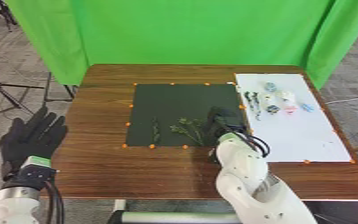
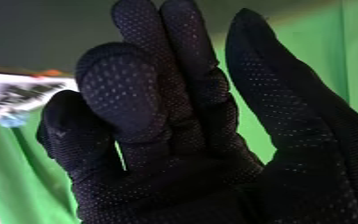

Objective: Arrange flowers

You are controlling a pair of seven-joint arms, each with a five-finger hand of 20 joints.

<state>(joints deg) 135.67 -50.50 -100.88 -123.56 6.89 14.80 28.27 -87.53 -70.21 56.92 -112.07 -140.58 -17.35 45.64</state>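
Note:
In the head view, my left hand (image 1: 33, 139) stands open, fingers spread, beyond the table's left edge. My right hand (image 1: 220, 120) is over the right part of the dark mat, just right of the green stems. In the right wrist view the right hand (image 2: 189, 165) is open, fingers relaxed, nothing between them and the thumb. A thin green sprig (image 1: 156, 131) and a branching green stem (image 1: 190, 129) lie on the dark mat (image 1: 171, 100). Dark green sprigs (image 1: 254, 102), a pink flower (image 1: 290, 109) and a blue flower (image 1: 307, 107) lie on the white board (image 1: 304, 142).
More small wrapped flowers (image 1: 271, 87) lie on the white board. Orange markers line the mat and board edges. The brown table (image 1: 104, 170) surrounds both, with a green curtain (image 1: 193, 35) behind it. My right forearm crosses the table's front edge.

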